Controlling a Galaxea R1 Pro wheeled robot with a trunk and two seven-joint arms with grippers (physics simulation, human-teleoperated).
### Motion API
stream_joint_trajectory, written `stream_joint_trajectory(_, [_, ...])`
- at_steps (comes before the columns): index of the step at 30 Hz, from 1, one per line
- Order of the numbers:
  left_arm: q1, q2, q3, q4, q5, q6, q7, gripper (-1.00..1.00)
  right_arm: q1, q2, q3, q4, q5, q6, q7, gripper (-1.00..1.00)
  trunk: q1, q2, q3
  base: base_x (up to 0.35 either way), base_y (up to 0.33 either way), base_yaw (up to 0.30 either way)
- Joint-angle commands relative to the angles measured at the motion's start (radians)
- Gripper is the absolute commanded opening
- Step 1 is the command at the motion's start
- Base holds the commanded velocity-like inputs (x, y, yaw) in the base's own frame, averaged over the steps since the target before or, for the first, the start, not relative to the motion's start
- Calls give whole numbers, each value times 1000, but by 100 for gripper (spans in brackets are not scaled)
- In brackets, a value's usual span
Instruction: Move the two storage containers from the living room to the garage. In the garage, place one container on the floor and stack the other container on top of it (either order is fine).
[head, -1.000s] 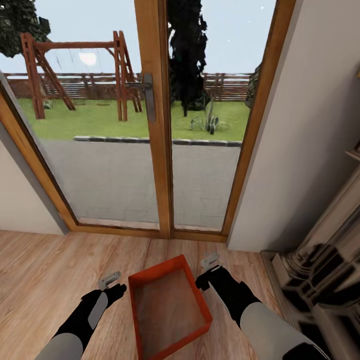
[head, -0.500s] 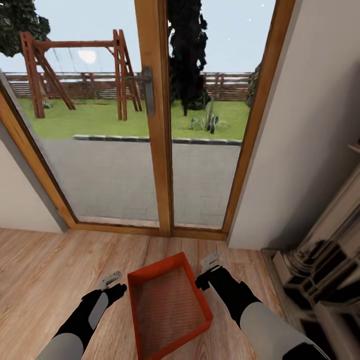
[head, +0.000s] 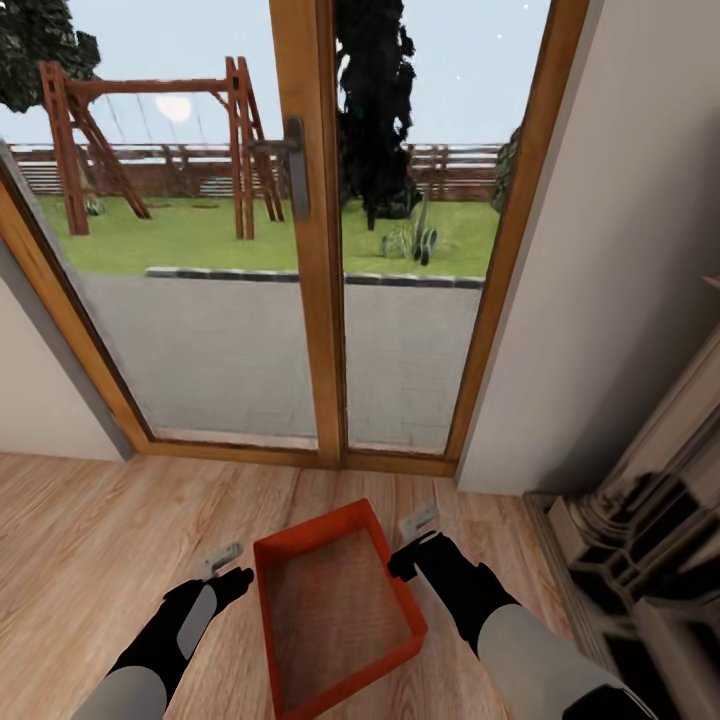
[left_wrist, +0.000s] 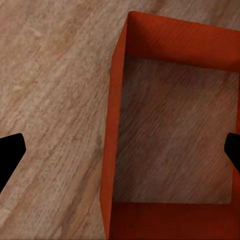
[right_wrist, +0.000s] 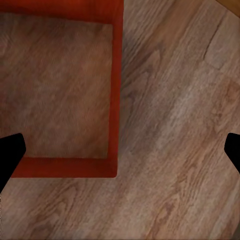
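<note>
Comparing this moment with one second ago, I find very little changed: the storage container (head: 335, 612) has drifted marginally up and left in the head view, and the glass doors (head: 300, 230) have shifted slightly, so my head or base has most likely moved a little, not the bin. My left gripper (head: 222, 559) and right gripper (head: 420, 521) keep their stations, one beside each long wall of the container, apart from it. Both sets of jaws stand wide and hold nothing; in the wrist views the dark fingertips (left_wrist: 10, 155) sit at the frame edges with the orange wall between them. The container rests on the wood-plank floor (head: 90, 540) of the living room. My judgement: the grasp is not yet made, and transport to the garage remains wholly outstanding.
</note>
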Motion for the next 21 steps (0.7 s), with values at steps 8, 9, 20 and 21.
stream_joint_trajectory(8, [0,-1,3,-2,11,5,5,100,0,2,3,2,8,6,1,100,31,-57,-26,0,0,0])
stream_joint_trajectory(9, [0,-1,3,-2,11,5,5,100,0,2,3,2,8,6,1,100,34,-64,-29,0,0,0])
stream_joint_trajectory(20, [0,-1,3,-3,11,5,5,100,-6,1,3,-6,9,6,1,100,77,-141,-64,0,0,0])
stream_joint_trajectory(21, [0,-1,3,-3,11,5,5,100,-9,1,3,-6,9,6,1,100,80,-148,-67,0,0,0])
